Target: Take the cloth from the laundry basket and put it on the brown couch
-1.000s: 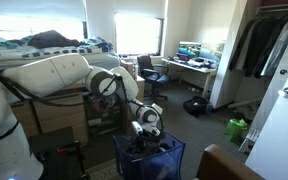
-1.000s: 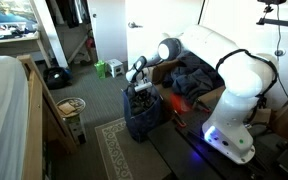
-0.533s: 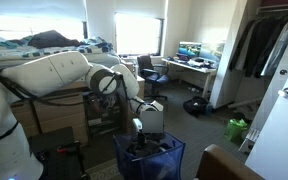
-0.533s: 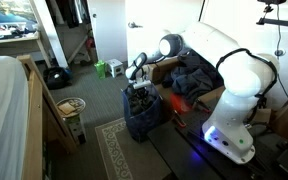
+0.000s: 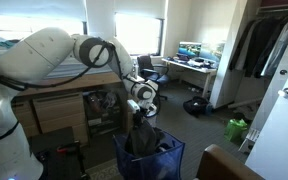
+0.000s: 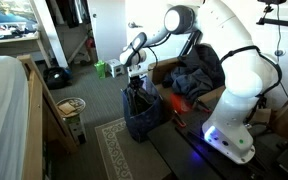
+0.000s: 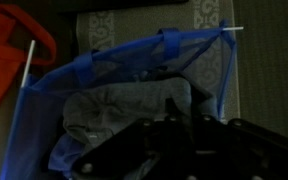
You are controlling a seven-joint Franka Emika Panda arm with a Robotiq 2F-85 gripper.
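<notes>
The blue mesh laundry basket [image 5: 164, 160] stands on the floor and shows in both exterior views [image 6: 149, 122]. My gripper [image 5: 139, 103] hangs above it, also seen from the other side [image 6: 135, 74]. It is shut on a dark grey cloth [image 5: 139, 130] that hangs from the fingers down into the basket [image 6: 136, 100]. In the wrist view the cloth [image 7: 114, 110] bunches inside the basket's blue rim [image 7: 104, 62] and rises to my dark fingers [image 7: 176, 125]. A corner of the brown couch [image 5: 224, 165] shows at the lower right.
A patterned rug [image 6: 114, 150] lies beside the basket. An orange bag [image 7: 4, 50] sits next to it. A bunk bed [image 5: 44, 60], a desk with a monitor [image 5: 189, 55] and an office chair [image 5: 152, 70] stand behind. A heap of clothes [image 6: 196, 80] lies near the robot base.
The arm has risen. The gripper was down in the basket and is now above its rim, with the cloth drawn up under it.
</notes>
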